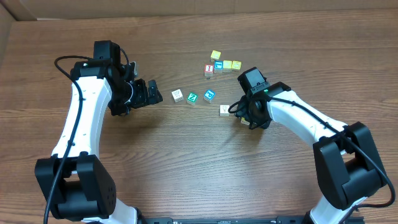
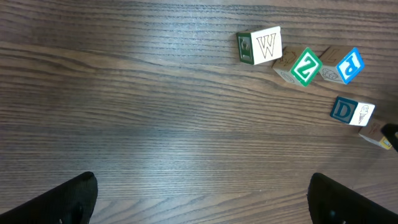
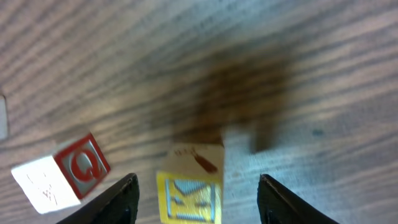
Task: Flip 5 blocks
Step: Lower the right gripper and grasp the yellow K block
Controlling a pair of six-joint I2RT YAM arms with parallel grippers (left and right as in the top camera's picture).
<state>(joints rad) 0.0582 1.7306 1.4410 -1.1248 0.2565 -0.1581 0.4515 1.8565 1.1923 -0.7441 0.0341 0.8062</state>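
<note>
The left gripper [image 1: 152,93] hung over the wooden table [image 1: 186,162] with its jaws spread wide and nothing between them; the left wrist view caught them only at its two bottom corners. Ahead of it lay a loose row of letter cubes: the W cube [image 2: 261,45], the green Z cube [image 2: 305,66] and the blue P cube [image 2: 346,65]. A whitish cube [image 1: 224,110] sat apart from that row, just beside the right arm, showing a blue D on one side and a red Q on another. The right gripper [image 3: 198,198] stood low over the yellow K cube [image 3: 189,190], jaws apart, one finger on either side, with a gap visible on both sides. A cluster of yellow, red and blue cubes [image 1: 222,63] sat farther back.
</note>
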